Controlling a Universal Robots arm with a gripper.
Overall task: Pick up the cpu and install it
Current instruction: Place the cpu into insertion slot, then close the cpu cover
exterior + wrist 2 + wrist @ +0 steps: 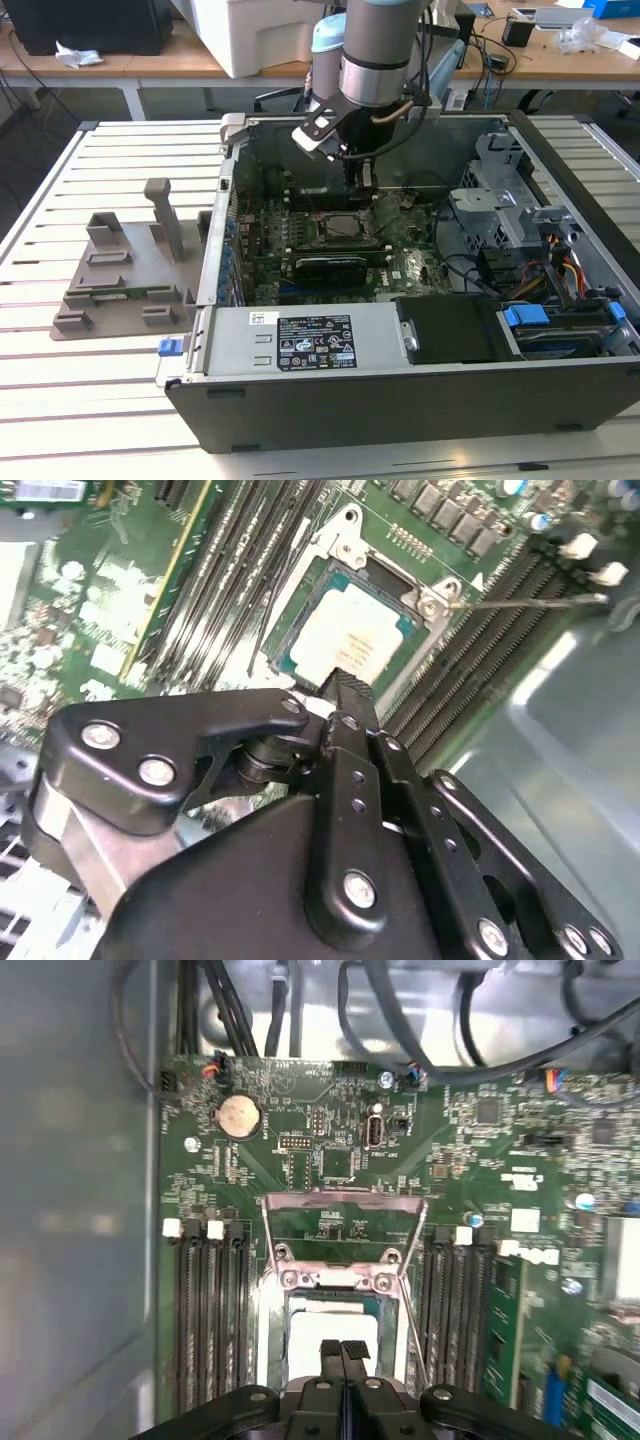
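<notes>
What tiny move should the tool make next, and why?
Probably lift the tool straight up a little. The cpu already seems to lie flat in its socket, the shut tool sits right over it, and the metal frame stands open.

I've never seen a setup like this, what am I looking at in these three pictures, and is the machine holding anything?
It is a robot arm reaching into an open computer case that lies on a slatted table. The exterior view looks from outside. Both wrist views come from cameras riding on the arm, looking past its gripper at the green motherboard. The silver square cpu lies in its socket, whose metal frame is swung open. The gripper is shut over the cpu and holds nothing. A grey plastic stand sits beside the case.
</notes>
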